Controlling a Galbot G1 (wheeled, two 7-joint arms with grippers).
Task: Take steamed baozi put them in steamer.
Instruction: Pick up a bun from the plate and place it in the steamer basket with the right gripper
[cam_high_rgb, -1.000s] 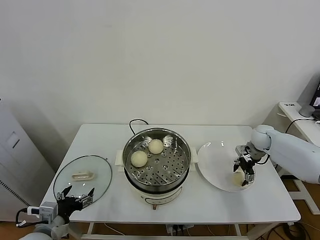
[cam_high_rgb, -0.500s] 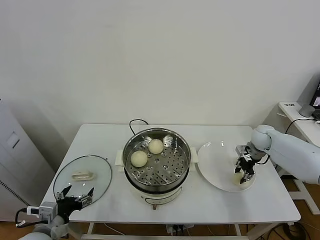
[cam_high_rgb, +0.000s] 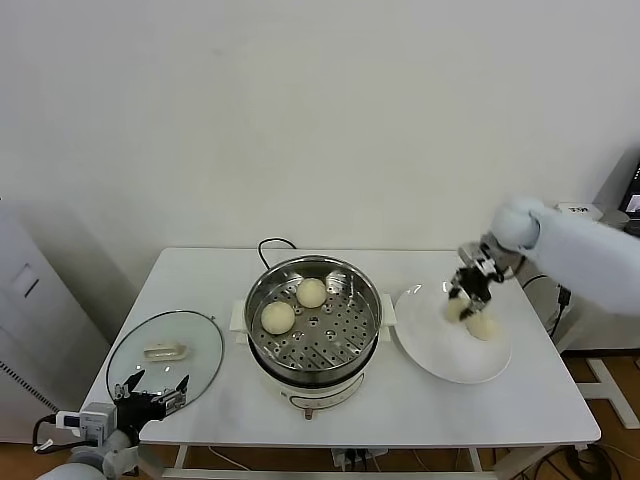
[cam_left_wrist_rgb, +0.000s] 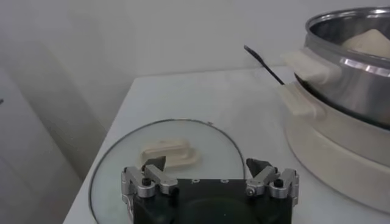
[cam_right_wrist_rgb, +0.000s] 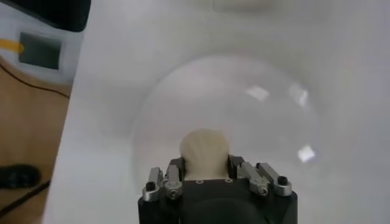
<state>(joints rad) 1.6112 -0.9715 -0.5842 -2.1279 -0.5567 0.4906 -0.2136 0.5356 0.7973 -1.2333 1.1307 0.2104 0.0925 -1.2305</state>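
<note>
A white table (cam_high_rgb: 520, 400) stands against a plain white wall (cam_high_rgb: 320, 120), a grey cabinet (cam_high_rgb: 30, 320) beside it.

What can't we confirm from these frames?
- Right gripper grips a baozi; its underside is hidden by the gripper body, right wrist view.
- Steamer is cut off by the frame edge, left wrist view.
- Another baozi on the plate: contact with the held one unclear, head view.

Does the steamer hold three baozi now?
No. The head view shows only two baozi on the steamer's perforated tray.
</note>
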